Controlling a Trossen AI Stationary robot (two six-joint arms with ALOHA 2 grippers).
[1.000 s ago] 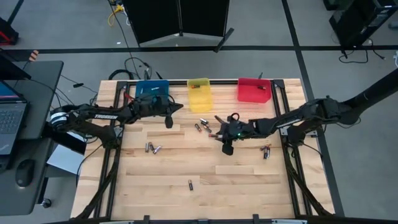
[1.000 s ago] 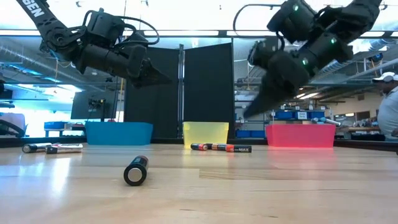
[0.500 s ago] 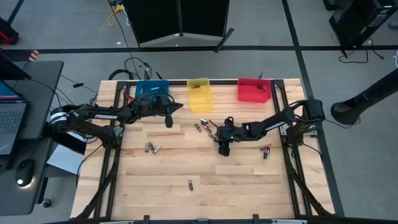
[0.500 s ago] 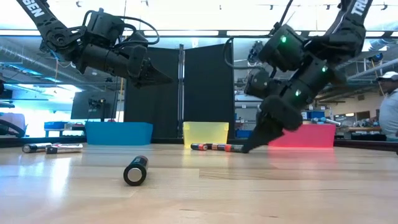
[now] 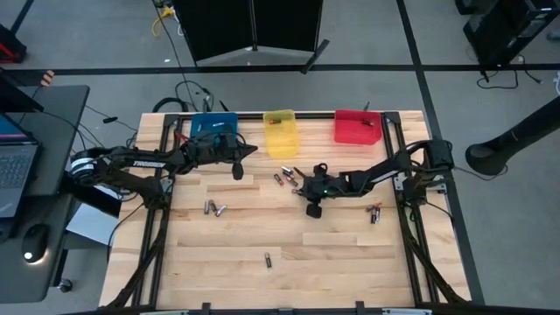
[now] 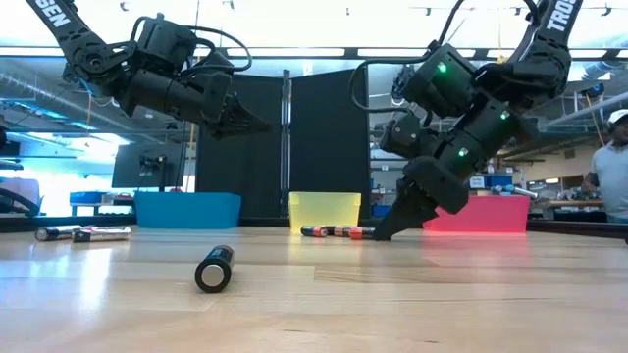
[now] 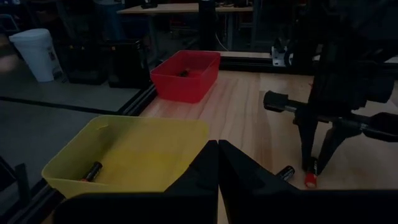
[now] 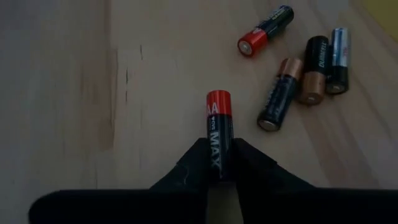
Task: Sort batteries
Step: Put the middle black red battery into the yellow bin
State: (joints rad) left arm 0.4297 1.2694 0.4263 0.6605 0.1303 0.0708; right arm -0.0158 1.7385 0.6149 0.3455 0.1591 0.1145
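Several batteries lie on the wooden table: a loose group [image 5: 282,178] in front of the yellow bin [image 5: 280,131], three at the left, a few [image 5: 374,212] at the right, one [image 5: 269,258] near the front. My right gripper [image 5: 300,187] is down at the table by the group, shut on a black battery with a red end [image 8: 218,127]. My left gripper [image 5: 255,150] hangs shut and empty in the air beside the blue bin [image 5: 214,125]. The red bin [image 5: 357,127] stands at the far right. My right gripper pinches the black battery's two long sides [image 8: 219,163] between its two fingers [image 8: 193,165], at the end away from the red cap. The fingers slant down from the table's right and lie along the battery. It lies flat on the table, red end [image 8: 218,102] sticking out ahead.
Three more batteries [image 8: 313,78] and a red-ended one [image 8: 266,30] lie just beyond the held one. The yellow bin holds a battery [image 7: 91,171]. A black frame rail [image 5: 398,149] runs along the table's edges. A person [image 6: 608,181] stands beyond the table at the right.
My right gripper has come down from above the table and a little toward the left, to the batteries in front of the yellow bin; its fingertips now stand at the table top.
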